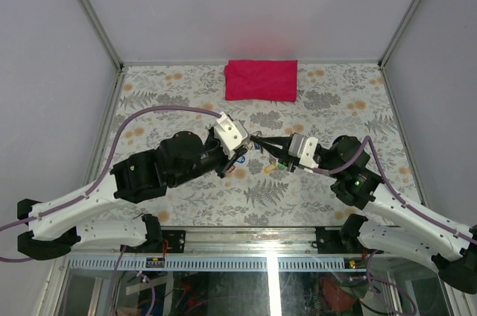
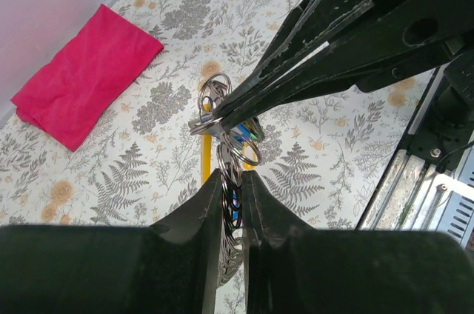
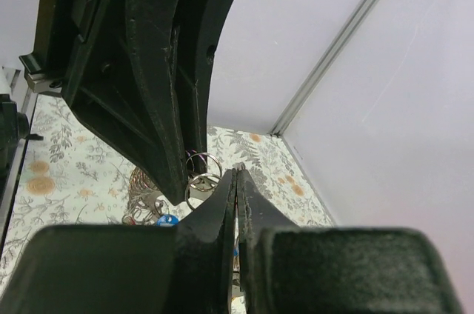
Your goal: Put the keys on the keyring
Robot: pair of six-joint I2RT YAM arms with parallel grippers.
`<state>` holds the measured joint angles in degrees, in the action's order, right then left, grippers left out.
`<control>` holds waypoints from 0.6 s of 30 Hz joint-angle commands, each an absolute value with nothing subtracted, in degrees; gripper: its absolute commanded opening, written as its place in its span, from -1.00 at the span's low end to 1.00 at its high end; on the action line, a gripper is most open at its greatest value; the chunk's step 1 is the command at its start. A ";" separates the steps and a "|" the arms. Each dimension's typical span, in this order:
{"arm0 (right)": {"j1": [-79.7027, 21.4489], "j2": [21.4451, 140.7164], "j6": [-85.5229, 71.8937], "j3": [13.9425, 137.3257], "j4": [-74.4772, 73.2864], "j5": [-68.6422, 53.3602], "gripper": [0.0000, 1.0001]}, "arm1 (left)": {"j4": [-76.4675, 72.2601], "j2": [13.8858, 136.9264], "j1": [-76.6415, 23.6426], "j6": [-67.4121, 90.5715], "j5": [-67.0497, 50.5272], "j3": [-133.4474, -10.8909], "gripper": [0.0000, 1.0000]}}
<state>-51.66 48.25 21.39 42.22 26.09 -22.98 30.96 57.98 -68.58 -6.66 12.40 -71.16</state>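
In the top view both grippers meet above the middle of the table. My left gripper is shut on the keyring, a bunch of thin silvery wire loops with a bit of blue between the fingers. My right gripper reaches in from the upper right, shut at the loops. In the right wrist view my right gripper has its fingers pressed together, with the left gripper's fingers just to its left. A blue key head hangs below. Keys, yellow and red, hang under the grippers.
A folded red cloth lies at the back of the flowered table. White walls and metal frame posts close in the sides and back. A metal rail runs along the near edge.
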 commanded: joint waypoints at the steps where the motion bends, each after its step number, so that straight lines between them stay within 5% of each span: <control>1: -51.72 46.78 18.58 42.70 34.95 -19.50 -1.00 | 25.52 56.17 -68.95 -5.20 11.65 -69.70 -1.00; 8: -51.71 47.30 12.66 41.55 41.20 -17.15 -1.00 | 22.48 54.59 -68.99 -4.53 10.81 -68.07 -0.93; 18: -51.72 47.62 8.14 40.27 46.02 -16.67 -1.00 | 18.81 53.94 -69.00 -4.41 9.03 -66.79 -0.50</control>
